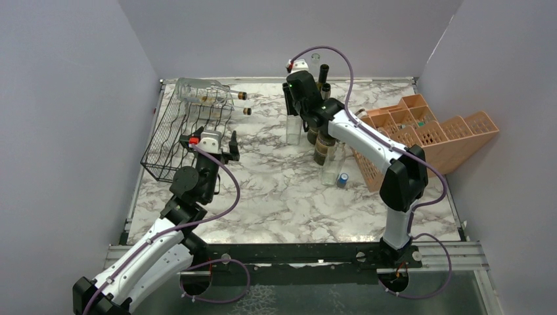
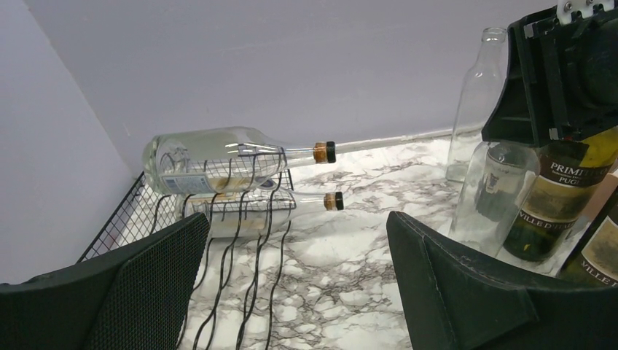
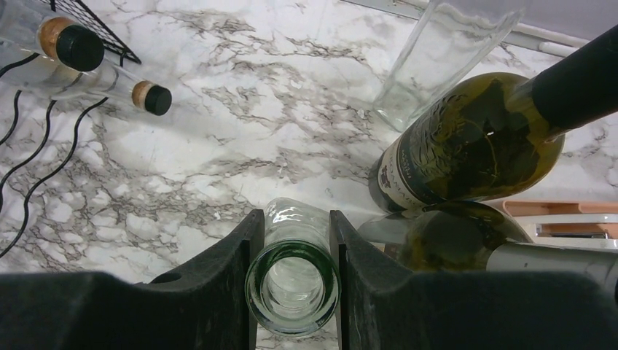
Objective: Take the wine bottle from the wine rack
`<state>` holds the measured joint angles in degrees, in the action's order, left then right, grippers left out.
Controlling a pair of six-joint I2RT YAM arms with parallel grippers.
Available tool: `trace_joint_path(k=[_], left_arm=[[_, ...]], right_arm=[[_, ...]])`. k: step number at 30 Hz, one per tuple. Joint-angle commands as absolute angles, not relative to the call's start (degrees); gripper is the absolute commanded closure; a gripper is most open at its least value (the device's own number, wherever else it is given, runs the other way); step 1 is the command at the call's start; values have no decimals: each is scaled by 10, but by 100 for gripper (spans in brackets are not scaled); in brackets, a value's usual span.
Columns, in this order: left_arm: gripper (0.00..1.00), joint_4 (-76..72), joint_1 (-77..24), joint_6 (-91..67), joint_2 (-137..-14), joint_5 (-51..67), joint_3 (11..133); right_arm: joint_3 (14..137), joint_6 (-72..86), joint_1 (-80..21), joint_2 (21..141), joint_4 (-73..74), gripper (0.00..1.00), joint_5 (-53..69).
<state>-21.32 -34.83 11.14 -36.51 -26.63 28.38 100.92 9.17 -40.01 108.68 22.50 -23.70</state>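
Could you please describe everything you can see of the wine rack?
The rack is black wire: a fine mesh side and wavy wires forming cradles. It stands on the marble table at the left, along the wall. Clear corked bottles lie across its far end, the upper bottle above the lower bottle, necks pointing right past its edge. Its nearer cradles look empty. The open left gripper is by its near right corner; contact cannot be told.

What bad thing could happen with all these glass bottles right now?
1. The right claw grips a clear open-topped glass bottle standing right beside dark green wine bottles; swinging sideways could topple them.
2. Two clear corked glass bottles lie on the black wire-mesh rack, necks poking out; the open left claw might nudge one so it rolls off.
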Motion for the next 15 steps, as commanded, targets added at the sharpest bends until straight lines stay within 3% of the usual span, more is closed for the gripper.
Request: trace_joint_path(k=[1,12,15], left_arm=[[2,-220,-344,104,-366,-278,300],[2,-218,-344,100,-371,-273,299],[2,-218,-344,97,-373,-272,299]], right_arm=[[999,89,-397,1069,200,67,-226],[985,70,-397,1035,204,37,-193],[989,65,-397,1017,217,35,-182]])
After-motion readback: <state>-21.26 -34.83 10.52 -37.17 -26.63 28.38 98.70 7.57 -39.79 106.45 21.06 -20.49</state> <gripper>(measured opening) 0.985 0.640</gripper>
